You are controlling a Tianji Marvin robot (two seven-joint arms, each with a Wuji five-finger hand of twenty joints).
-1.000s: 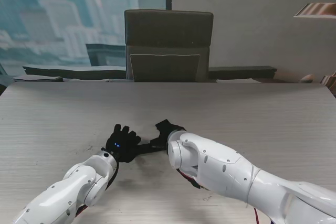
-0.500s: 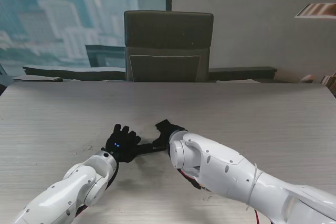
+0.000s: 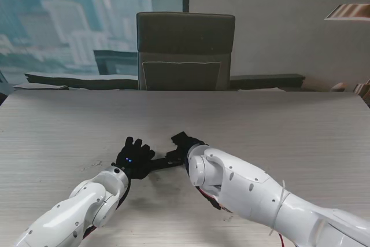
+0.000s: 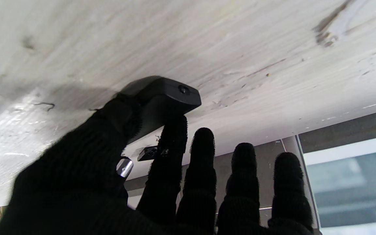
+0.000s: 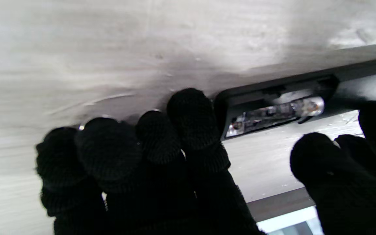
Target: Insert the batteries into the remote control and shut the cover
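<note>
Both hands meet over the middle of the table [image 3: 277,125], nearer my edge than the far one. My left hand [image 3: 134,158] grasps one end of the black remote control [image 4: 162,98]: in the left wrist view the thumb [image 4: 116,120] wraps one side and the index fingertip [image 4: 175,130] presses the end face, while the other three fingers stand straight and free. The remote control lies low over the wood, spanning the gap between the two hands.

My right hand [image 3: 184,143] is at the other end. In the right wrist view four fingers [image 5: 188,114] bunch against the end of the remote control's open battery compartment [image 5: 273,107], and the thumb [image 5: 318,156] hovers apart on the other side. A shiny battery [image 5: 286,111] lies inside the compartment, with no cover over it. Whether these fingers truly clamp the body or only press on it, I cannot tell.

Compared with a second ago, very little differs: my left hand sits in the same spot, and my right forearm [image 3: 248,183] has edged slightly rightward and nearer to me, the hand staying on the remote control. A dark chair [image 3: 185,50] stands behind the far edge of the table.
</note>
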